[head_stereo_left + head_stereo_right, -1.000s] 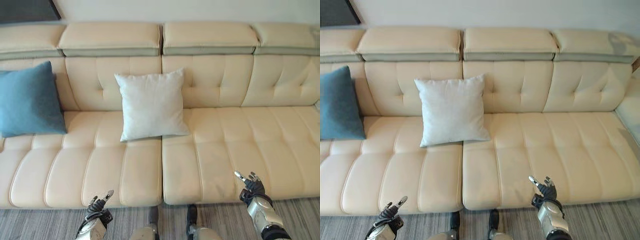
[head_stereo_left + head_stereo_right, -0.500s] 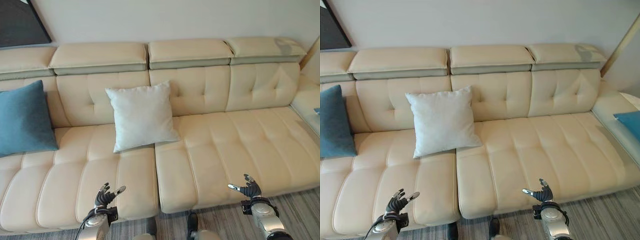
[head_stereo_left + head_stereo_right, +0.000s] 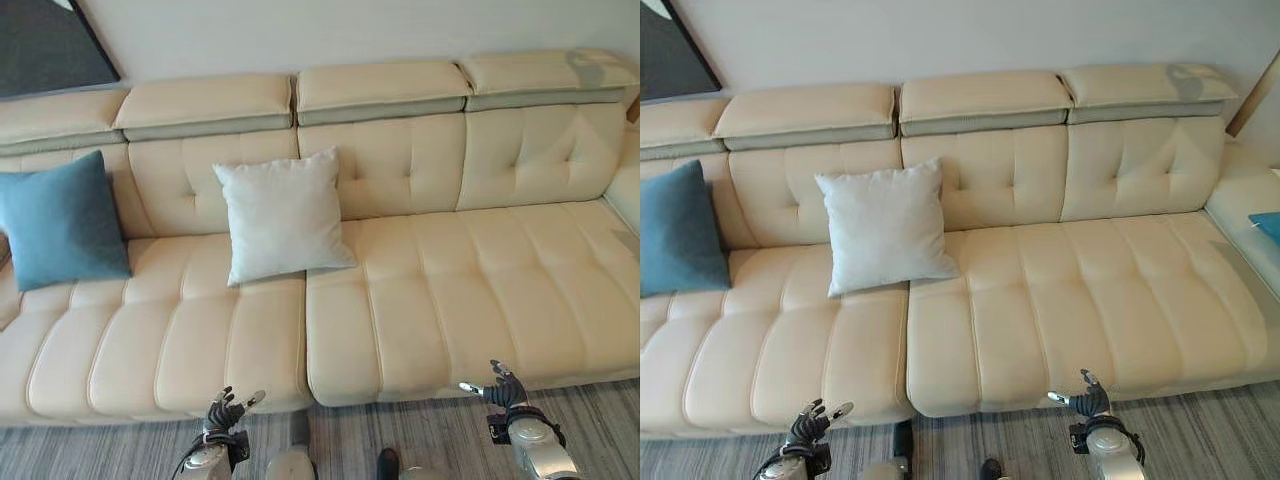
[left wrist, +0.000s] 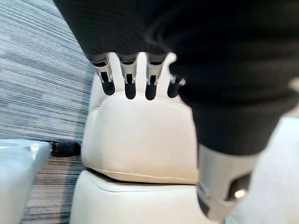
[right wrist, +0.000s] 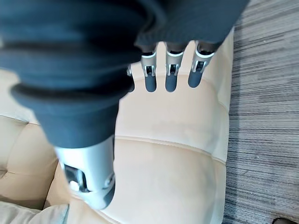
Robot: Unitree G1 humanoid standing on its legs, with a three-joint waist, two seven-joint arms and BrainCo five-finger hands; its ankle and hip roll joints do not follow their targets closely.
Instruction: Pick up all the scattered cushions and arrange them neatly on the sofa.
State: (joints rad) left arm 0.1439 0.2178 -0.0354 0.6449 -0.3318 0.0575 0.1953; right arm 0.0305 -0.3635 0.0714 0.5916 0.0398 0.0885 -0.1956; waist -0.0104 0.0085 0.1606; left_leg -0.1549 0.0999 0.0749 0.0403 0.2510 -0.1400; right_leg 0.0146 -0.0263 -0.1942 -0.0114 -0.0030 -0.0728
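Observation:
A white cushion (image 3: 281,216) leans upright against the back of the cream sofa (image 3: 440,290), left of the middle seam. A blue cushion (image 3: 62,220) leans at the sofa's far left. Another blue cushion (image 3: 1267,224) peeks in at the right edge, on the sofa's side section. My left hand (image 3: 226,414) hangs low before the sofa's front edge, fingers straight and empty. My right hand (image 3: 500,390) is low at the right, also open and empty. The wrist views show relaxed fingers (image 4: 128,84) and fingers (image 5: 170,77) over the sofa's seat edge.
Grey striped carpet (image 3: 430,440) runs along the sofa's front. A dark picture frame (image 3: 45,45) hangs on the wall at the upper left. The right half of the seat (image 3: 500,270) holds nothing.
The camera view has shifted, showing more floor in front of the sofa. Both hands sit lower in the view and stay open and empty. The cushions have not moved.

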